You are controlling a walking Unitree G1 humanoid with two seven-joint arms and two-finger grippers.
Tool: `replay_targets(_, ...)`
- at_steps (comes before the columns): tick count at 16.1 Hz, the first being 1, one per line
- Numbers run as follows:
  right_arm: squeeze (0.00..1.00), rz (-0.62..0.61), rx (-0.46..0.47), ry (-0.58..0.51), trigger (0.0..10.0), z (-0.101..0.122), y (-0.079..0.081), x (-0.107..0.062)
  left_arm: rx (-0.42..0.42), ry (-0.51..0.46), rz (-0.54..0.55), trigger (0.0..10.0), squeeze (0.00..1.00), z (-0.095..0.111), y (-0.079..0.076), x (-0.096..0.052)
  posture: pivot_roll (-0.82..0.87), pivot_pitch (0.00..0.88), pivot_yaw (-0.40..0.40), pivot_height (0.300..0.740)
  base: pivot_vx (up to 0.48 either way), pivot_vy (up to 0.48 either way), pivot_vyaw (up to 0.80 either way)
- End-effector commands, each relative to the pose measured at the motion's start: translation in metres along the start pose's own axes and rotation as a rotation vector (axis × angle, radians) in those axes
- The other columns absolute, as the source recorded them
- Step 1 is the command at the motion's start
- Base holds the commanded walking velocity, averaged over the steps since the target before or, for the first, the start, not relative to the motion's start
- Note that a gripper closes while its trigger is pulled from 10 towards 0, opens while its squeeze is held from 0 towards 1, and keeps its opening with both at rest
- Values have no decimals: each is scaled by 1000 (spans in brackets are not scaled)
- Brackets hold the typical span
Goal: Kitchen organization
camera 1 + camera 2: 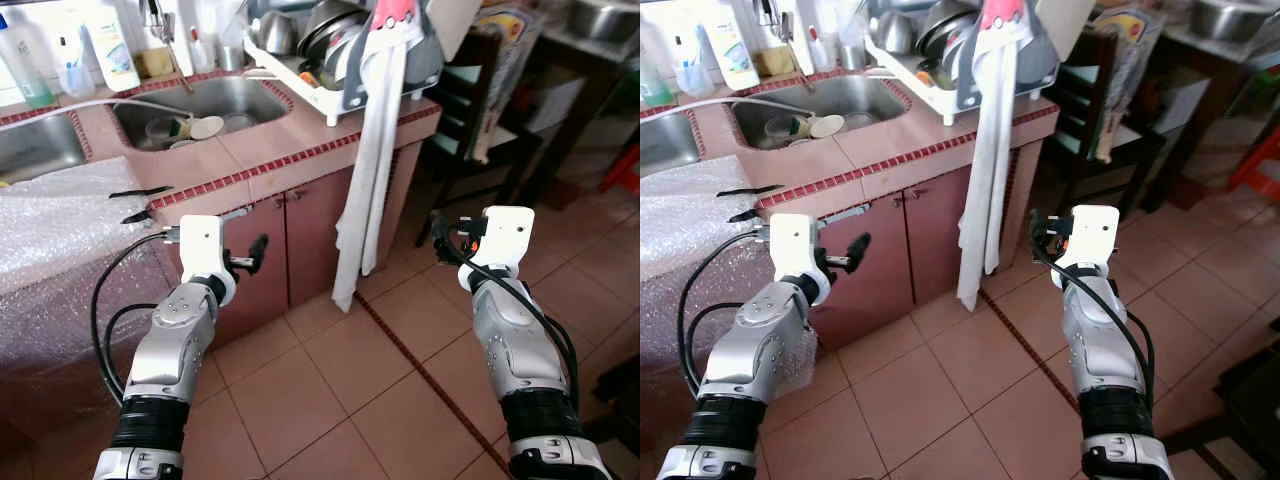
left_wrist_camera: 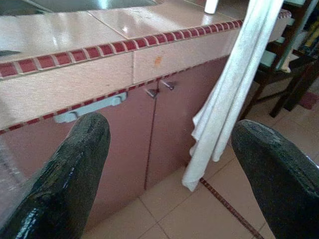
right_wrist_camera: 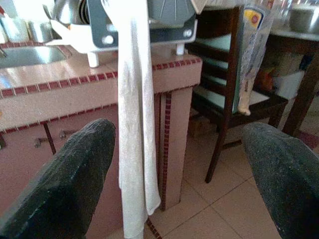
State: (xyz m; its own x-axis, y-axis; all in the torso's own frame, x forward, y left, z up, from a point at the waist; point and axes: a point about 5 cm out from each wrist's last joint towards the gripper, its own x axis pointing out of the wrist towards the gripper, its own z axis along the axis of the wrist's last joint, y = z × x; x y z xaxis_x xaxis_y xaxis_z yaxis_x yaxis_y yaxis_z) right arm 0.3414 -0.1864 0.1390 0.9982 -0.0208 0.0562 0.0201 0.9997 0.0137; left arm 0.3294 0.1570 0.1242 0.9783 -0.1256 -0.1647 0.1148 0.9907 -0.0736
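Observation:
A pink tiled counter (image 1: 290,140) holds a steel sink (image 1: 245,95) with cups and a bowl (image 1: 205,127) in it. A white dish rack (image 1: 300,85) full of pots stands at the counter's right end. A long white towel (image 1: 375,160) hangs from it down past the cabinet doors (image 1: 310,230). My left gripper (image 2: 169,159) is open and empty, held low in front of the cabinet, pointing at the door handles (image 2: 159,88). My right gripper (image 3: 179,169) is open and empty too, out over the floor, facing the towel and counter end.
Bubble wrap (image 1: 60,215) covers the counter's left part, with thin black tools (image 1: 140,192) lying at its edge. Bottles (image 1: 110,45) line the wall behind the sink. A dark wooden chair (image 1: 480,110) stands right of the counter. Tiled floor (image 1: 340,370) lies open below.

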Motion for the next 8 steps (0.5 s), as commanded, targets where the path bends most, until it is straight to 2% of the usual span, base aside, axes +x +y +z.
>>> replay_targets(1, 0, -7, -2, -1, 10000, 0, 0, 1, 14, 5, 15, 10000, 0, 2, 3, 2, -30, 60, -6, 740, 0, 0, 0)
replay_targets(8, 0, -34, 39, 74, 10000, -23, 3, 1, 18, 35, 23, 10000, 0, -10, 0, 12, -23, 61, -2, 740, 0, 0, 0)
